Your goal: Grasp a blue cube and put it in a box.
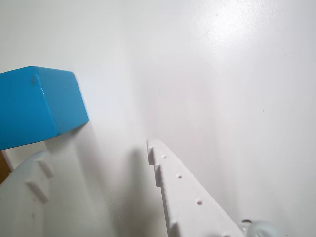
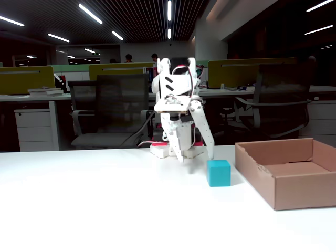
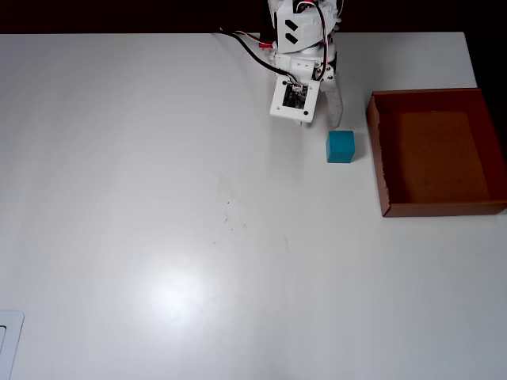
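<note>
The small teal-blue cube (image 3: 341,146) rests on the white tabletop (image 3: 158,198) between the empty brown cardboard box (image 3: 380,158) and the white arm's spread, empty fingers (image 1: 44,170).

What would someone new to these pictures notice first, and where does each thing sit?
The blue cube stands out on the white table, just in front of the robot arm in the overhead view. To its right sits the empty brown box. In the wrist view the open pincer is beside the cube, not around it.
</note>
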Controlling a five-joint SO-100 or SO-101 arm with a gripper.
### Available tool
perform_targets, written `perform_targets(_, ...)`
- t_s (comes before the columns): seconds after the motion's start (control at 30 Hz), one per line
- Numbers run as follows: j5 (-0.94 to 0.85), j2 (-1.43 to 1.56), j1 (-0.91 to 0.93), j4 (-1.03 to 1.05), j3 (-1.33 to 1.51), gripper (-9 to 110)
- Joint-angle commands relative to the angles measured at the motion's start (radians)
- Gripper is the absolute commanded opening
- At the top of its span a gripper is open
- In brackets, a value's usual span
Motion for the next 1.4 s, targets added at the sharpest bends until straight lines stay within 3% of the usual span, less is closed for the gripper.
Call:
perform_targets(0.0, -0.008, 0.0, 0.003, -0.017, -0.006, 24)
perform_targets(0.93, -0.052, 0.0, -0.02, -0.002, -0.023, 27)
perform_targets(1.1, -0.074, -0.037, -0.04, 0.052, -0.166, 27)
perform_targets(1.37, -0.149, -0.396, -0.035, 0.15, -0.569, 27)
